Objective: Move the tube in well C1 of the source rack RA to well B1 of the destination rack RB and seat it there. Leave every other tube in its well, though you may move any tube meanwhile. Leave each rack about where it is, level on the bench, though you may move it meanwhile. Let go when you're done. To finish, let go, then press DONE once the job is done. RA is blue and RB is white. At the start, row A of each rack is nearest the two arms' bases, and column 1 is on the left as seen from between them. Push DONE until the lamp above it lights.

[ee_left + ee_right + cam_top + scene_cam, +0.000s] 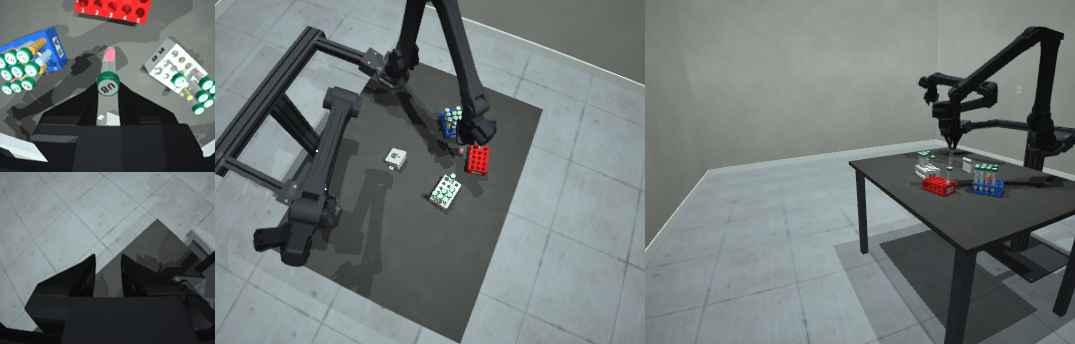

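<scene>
A: Top view, far left?

B: The right gripper [928, 102] [108, 259]: black tapered fingers, parted, nothing between them. Dark matte table [405, 260] [905, 180] [23, 19] [146, 245], pale tiled floor [580, 200] [755, 240] [57, 229] beyond.

A: Next, rightward?

B: A small boxy white unit [395, 157] [967, 165], dark round mark on top. Then the white rack [457, 191] [932, 175] [159, 57], a block with round wells and several green-capped clear tubes. Blue rack [447, 131] [988, 189] [58, 61] just after; more green caps, contents amber, pale blue.

A: And the left gripper [459, 142] [952, 148] [107, 87]?

B: Clenched on a clear, slim tube [461, 150] [950, 159] [109, 65], tips at its green cap, which reads "U8". Rounded pink end. Held above the table, between the blue and white racks, in neither.

A: The one from C1?

B: Cannot tell; its origin isn't readable here.

A: Last item?

B: Red rack [488, 160] [937, 189] [101, 14], oblong, gridded with round wells, numbered along one edge, tube's pink end apart from it.
</scene>
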`<control>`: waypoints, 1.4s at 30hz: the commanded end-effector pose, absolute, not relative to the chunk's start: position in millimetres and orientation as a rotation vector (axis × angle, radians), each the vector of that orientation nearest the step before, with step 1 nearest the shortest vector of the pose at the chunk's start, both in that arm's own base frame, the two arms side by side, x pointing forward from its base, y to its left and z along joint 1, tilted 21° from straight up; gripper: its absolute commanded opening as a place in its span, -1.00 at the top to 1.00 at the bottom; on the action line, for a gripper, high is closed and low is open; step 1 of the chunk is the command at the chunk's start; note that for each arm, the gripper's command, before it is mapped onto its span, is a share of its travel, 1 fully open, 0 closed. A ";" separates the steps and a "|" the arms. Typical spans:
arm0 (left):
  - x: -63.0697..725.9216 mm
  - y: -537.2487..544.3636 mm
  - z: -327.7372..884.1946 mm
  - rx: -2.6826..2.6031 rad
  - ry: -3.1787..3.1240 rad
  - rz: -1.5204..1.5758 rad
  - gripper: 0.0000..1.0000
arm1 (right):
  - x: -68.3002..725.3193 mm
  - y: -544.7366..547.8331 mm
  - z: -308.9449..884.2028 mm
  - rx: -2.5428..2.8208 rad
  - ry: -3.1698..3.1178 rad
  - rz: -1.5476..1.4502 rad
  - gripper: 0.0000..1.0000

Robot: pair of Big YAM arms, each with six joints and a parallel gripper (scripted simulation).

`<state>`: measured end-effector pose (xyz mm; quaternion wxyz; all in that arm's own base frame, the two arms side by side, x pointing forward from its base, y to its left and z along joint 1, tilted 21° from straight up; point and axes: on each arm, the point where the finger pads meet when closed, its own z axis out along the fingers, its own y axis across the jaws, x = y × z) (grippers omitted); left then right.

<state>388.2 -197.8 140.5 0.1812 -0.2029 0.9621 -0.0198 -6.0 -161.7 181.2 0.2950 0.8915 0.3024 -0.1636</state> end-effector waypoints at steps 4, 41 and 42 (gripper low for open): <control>394.6 -199.1 152.7 -0.273 2.736 -0.029 1.00 | -5.5 -164.0 197.3 2.343 0.788 -0.435 0.40; 342.9 -151.6 131.0 0.207 2.749 0.073 1.00 | -5.5 -164.0 197.3 2.343 0.788 -0.435 0.40; 341.0 -149.9 130.2 0.207 2.747 0.072 1.00 | -5.5 -164.0 197.3 2.343 0.788 -0.435 0.40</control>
